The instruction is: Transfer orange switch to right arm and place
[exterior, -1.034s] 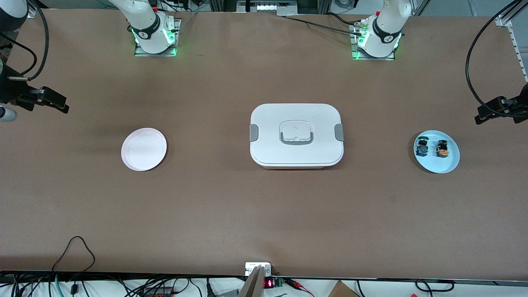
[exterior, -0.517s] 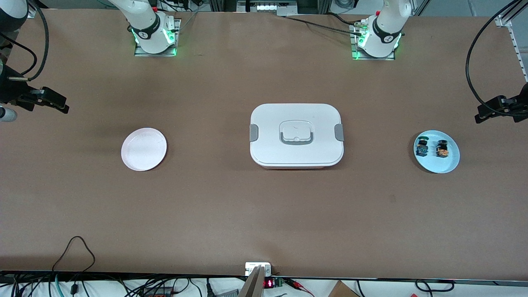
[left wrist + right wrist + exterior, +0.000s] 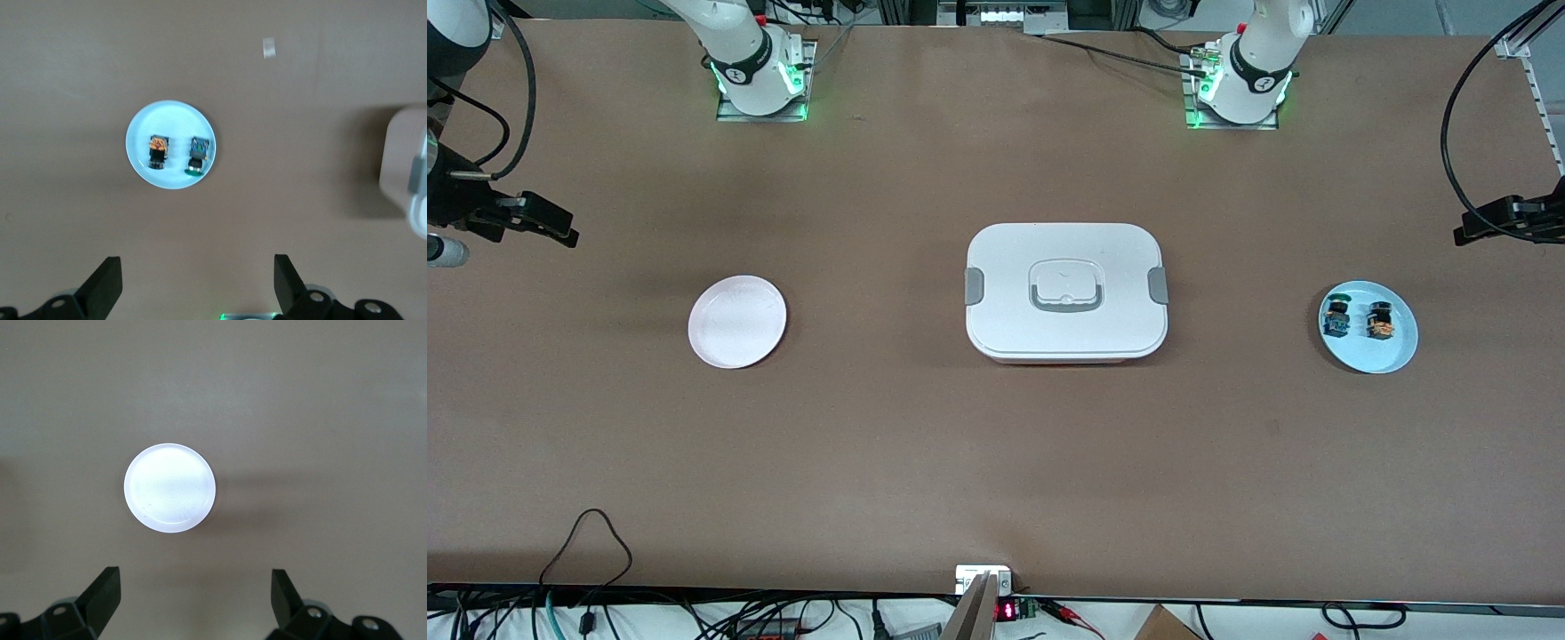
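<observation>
robotics lab, bolted arm bases (image 3: 763, 76), brown table (image 3: 996, 462), loose cables (image 3: 587, 542)

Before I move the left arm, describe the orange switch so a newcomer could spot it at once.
Find the pale blue plate toward the left arm's end of the table. Two small black switches sit on it, apart. The orange switch has orange parts; its neighbour, the green and blue switch, lies nearer the white lidded box.

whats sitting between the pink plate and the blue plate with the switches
The closed white lunch box lies between the pink plate and the blue plate, with bare table on each side of it, seen in the front view.
</observation>
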`<state>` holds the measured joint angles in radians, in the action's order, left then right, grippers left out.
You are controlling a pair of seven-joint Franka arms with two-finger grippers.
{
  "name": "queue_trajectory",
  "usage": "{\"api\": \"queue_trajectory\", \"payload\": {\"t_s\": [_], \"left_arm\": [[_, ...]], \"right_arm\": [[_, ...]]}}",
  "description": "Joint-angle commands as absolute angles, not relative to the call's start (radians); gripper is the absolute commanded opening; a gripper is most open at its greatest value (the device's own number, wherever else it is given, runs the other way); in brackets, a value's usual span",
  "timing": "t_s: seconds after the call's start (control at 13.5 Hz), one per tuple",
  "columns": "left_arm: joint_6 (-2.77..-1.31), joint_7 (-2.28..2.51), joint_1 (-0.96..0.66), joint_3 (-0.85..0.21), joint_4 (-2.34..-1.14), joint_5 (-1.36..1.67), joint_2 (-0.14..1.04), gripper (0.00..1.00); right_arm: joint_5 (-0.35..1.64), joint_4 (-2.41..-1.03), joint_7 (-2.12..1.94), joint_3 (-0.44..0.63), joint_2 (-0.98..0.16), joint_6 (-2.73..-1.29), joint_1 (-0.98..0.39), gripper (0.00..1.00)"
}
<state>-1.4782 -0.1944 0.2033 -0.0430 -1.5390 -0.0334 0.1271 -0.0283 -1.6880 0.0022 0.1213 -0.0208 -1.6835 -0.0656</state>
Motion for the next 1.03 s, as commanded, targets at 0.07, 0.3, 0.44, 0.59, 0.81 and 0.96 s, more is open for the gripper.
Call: {"api": "queue_trajectory", "payload": {"t_s": [0.07,0.3,0.44,0.59,0.81,0.96], "left_arm": [[-1.555,-0.47,0.258,-0.048,-1.701,-0.04,0.126,1.0],[-1.589,-0.754,0.276,-0.048,-1.736,-0.048,0.158,0.99],[-1.614,-0.895,0.293,-0.048,-1.736,-0.054,0.201,0.99],[-1.637,-1.059,0.31,-0.048,-1.765,-0.055,0.227,0.99],[-1.791,-1.294,0.327,-0.046,-1.867,-0.058,0.238,1.0],[-1.857,-1.495,0.325,-0.049,-1.873,-0.063,0.305,1.0]], "right_arm": [[-0.025,-1.66,-0.005,0.126,-0.029,-1.677,-0.064,1.0],[-0.025,-1.66,-0.005,0.124,-0.031,-1.675,-0.066,1.0],[-0.025,-1.66,-0.005,0.124,-0.031,-1.677,-0.066,1.0],[-0.025,-1.66,-0.005,0.124,-0.031,-1.678,-0.064,1.0],[-0.025,-1.66,-0.003,0.124,-0.031,-1.678,-0.064,1.0],[-0.025,-1.66,-0.003,0.124,-0.031,-1.678,-0.064,1.0]]}}
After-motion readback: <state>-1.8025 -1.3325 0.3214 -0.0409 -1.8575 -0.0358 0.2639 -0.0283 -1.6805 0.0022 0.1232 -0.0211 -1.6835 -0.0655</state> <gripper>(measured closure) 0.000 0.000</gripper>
